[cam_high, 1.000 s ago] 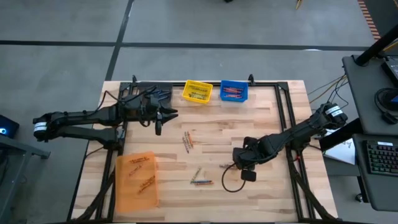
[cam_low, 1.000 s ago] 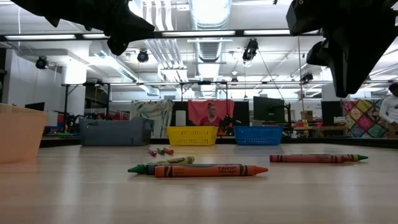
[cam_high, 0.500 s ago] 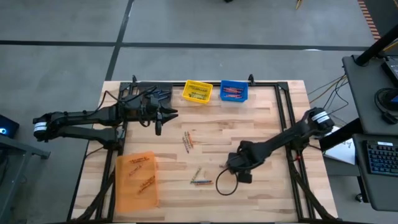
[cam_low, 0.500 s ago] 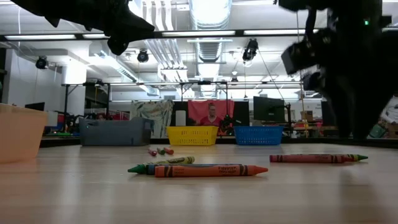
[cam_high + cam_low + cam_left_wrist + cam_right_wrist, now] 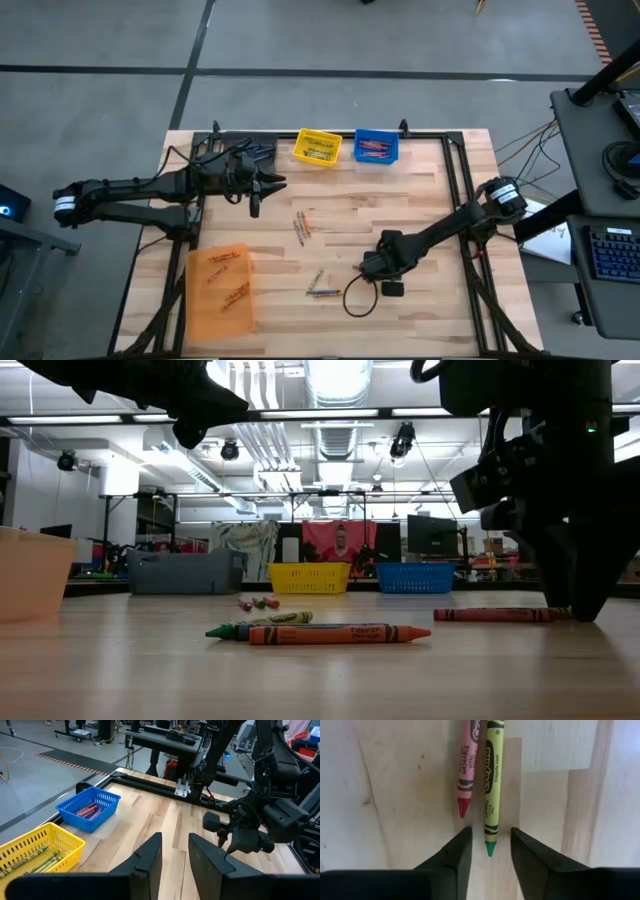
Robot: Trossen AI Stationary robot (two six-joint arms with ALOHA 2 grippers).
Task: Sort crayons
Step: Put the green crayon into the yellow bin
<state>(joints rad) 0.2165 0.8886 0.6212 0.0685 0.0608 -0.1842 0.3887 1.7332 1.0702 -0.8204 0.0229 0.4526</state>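
Right wrist view puts the right gripper (image 5: 489, 851) low over the table (image 5: 395, 795), fingers apart and straddling the tip of a yellow-green crayon (image 5: 492, 785), with a red crayon (image 5: 468, 770) touching alongside. The left gripper (image 5: 254, 205) hangs near the yellow bin (image 5: 317, 147), fingers slightly parted, holding nothing.

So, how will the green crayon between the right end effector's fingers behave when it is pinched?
The green crayon looks stiff and light. Being a thin round stick flat on the table, it may roll. A red crayon lies alongside, so the open right end effector could nudge it.
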